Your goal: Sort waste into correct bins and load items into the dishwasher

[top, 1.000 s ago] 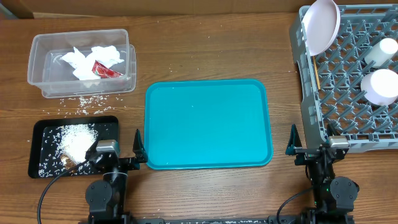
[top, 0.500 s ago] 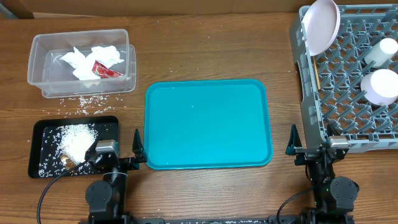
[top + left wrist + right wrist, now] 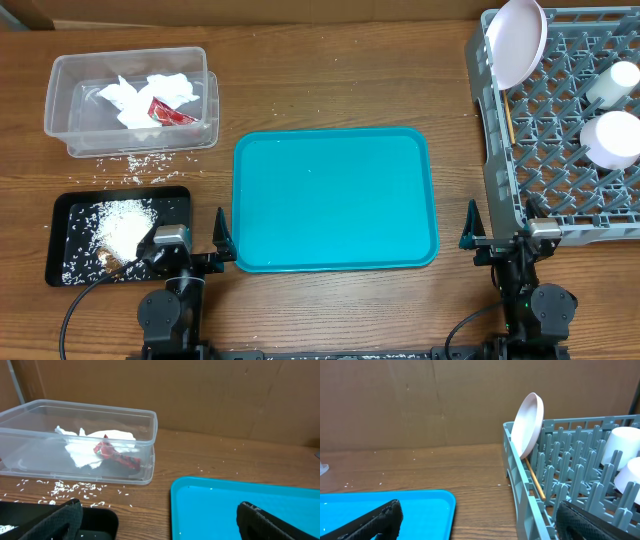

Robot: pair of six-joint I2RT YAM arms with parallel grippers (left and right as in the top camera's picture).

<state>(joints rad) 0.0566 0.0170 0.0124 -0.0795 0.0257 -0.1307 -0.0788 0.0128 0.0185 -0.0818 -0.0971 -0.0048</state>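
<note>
Round white plate [image 3: 527, 425] stood on edge in the grey pegged plastic dish rack [image 3: 520, 490].
I saw the left gripper [image 3: 160, 522] and right gripper [image 3: 477, 520] spread wide, holding nothing; the plate sat well beyond the right jaws.

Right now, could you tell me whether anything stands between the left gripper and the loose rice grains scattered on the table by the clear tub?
Only the shallow black tray lies on that line, between the left gripper and the loose rice grains; nothing taller does.
</note>
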